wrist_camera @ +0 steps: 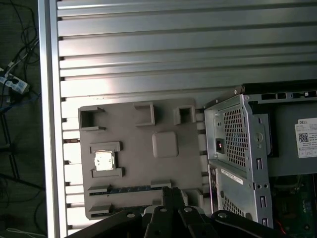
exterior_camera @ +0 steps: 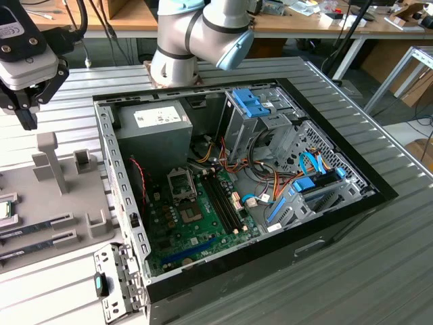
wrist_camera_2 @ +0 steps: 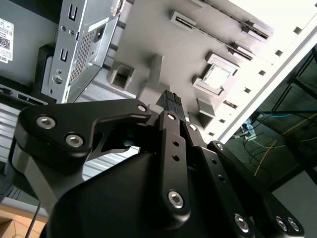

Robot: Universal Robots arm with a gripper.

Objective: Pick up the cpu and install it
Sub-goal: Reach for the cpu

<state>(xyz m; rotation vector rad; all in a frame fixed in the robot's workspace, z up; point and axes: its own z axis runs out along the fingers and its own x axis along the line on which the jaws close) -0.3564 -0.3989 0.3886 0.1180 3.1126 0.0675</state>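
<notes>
One cpu [wrist_camera: 103,160] lies seated in grey tray [wrist_camera: 133,166].

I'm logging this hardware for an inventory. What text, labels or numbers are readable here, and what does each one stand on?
Nothing can be quoted as it reads.
White label on the power supply, exterior view: print too small to read.
White sticker strip on the case frame, first wrist view: too blurred to read.
Sticker on the wrist housing, exterior view: too small to read.
The cpu, first wrist view: no legible marking.
</notes>
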